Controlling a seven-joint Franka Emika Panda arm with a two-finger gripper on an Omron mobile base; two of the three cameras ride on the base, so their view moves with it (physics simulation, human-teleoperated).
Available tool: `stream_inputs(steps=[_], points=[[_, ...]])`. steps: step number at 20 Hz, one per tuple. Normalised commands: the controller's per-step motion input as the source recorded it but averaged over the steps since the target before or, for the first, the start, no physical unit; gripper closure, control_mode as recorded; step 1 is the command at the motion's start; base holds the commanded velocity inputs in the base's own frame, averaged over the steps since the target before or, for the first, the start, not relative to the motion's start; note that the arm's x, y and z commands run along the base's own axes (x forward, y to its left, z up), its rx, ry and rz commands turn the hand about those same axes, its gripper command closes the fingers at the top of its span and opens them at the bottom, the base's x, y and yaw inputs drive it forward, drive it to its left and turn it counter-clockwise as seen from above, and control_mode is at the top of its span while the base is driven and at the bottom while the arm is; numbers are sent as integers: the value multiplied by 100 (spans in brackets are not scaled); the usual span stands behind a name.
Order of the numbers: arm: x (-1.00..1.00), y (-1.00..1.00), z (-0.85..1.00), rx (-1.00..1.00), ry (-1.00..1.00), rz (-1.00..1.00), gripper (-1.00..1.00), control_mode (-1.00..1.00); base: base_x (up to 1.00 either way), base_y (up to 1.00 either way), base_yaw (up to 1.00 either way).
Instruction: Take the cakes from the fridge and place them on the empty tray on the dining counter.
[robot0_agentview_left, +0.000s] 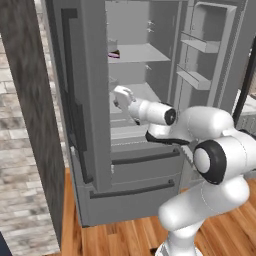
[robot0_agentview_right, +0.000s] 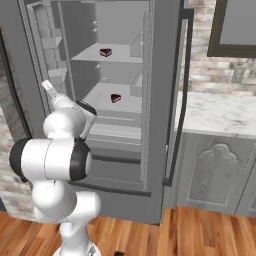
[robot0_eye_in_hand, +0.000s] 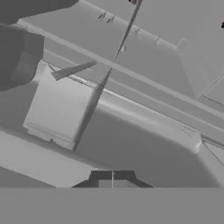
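Observation:
The fridge (robot0_agentview_left: 95, 125) (robot0_agentview_right: 160, 75) stands with both upper doors open, pale grey inside. One cake (robot0_agentview_right: 105, 52), a small dark wedge, sits on the upper shelf; it peeks past the left door's edge (robot0_agentview_left: 114, 54). A second cake (robot0_agentview_right: 116, 98) lies on the shelf below. My gripper (robot0_agentview_left: 119, 93) (robot0_agentview_right: 46, 85) (robot0_eye_in_hand: 112, 176) is shut and empty. It reaches in at the height of the lower shelf, on its left side and apart from both cakes. The tray and the dining counter are out of view.
The open left door (robot0_agentview_left: 75, 100) stands close beside my forearm, and the right door (robot0_agentview_left: 205, 50) carries bins. Two drawers (robot0_agentview_left: 135, 175) close the fridge's bottom. A marble-topped cabinet (robot0_agentview_right: 220, 115) adjoins on the right. A brick wall (robot0_agentview_left: 25, 150) is on the left.

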Motion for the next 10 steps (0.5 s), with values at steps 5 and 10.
stream_inputs(steps=[5, 10], points=[[37, -21, 0, 20, 17, 10, 100, -100, 0, 0, 0], [55, -22, 0, 26, 22, 25, 100, -100, 0, 0, 0]])
